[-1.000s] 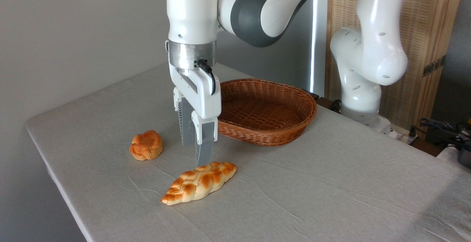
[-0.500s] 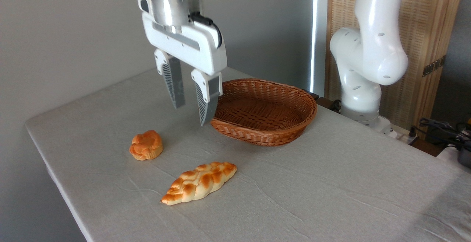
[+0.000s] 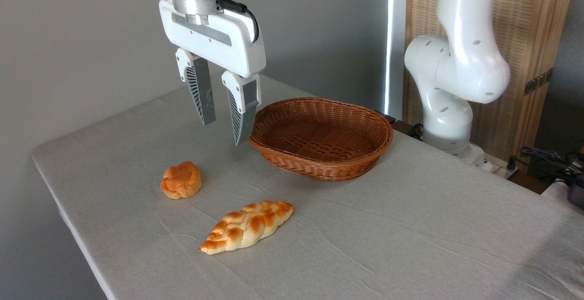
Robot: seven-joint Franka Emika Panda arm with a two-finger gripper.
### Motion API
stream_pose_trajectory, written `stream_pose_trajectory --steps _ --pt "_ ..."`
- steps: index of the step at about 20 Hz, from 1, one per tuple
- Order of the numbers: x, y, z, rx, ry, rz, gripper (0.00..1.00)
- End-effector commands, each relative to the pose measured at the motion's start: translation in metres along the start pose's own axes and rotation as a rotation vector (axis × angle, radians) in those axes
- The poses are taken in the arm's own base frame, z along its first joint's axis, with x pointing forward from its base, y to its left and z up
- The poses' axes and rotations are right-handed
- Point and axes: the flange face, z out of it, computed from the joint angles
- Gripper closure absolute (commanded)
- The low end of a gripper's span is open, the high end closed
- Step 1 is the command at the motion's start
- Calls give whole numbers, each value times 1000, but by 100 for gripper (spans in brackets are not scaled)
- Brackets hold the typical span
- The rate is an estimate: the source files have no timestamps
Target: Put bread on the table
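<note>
Grey, slightly wrinkled cloth covers the table (image 3: 410, 245), and from my feed I lose its near edge and right end past the frame. The arm (image 3: 461, 62) comes next in bulk: its base column stands at about three o'clock from the picture's centre, but its upper links are cut off by the top edge, so I cannot follow how it reaches across to the wrist. The brown wicker basket (image 3: 321, 138) sits near the middle of the cloth, and I see nothing in it; one fingertip overlaps its left rim in my view, and I cannot tell whether it hangs in front of the basket or level with it. The gripper (image 3: 223, 128) hangs high at eleven o'clock from the basket, fingers spread with a clear gap and nothing between them. The bread (image 3: 247, 226) lies flat on the cloth at seven o'clock from the basket, well below the gripper and apart from it. The small orange bun (image 3: 181, 180) rests at ten o'clock from the bread.
</note>
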Motion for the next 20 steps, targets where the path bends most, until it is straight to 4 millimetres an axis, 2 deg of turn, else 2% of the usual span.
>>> stream_pose_trajectory --steps 1,5,20 --pt "-3 -7 -5 10 -55 -5 0" --pt "0 -14 -21 25 -54 4 0" --pt "1 -14 -22 17 -63 9 0"
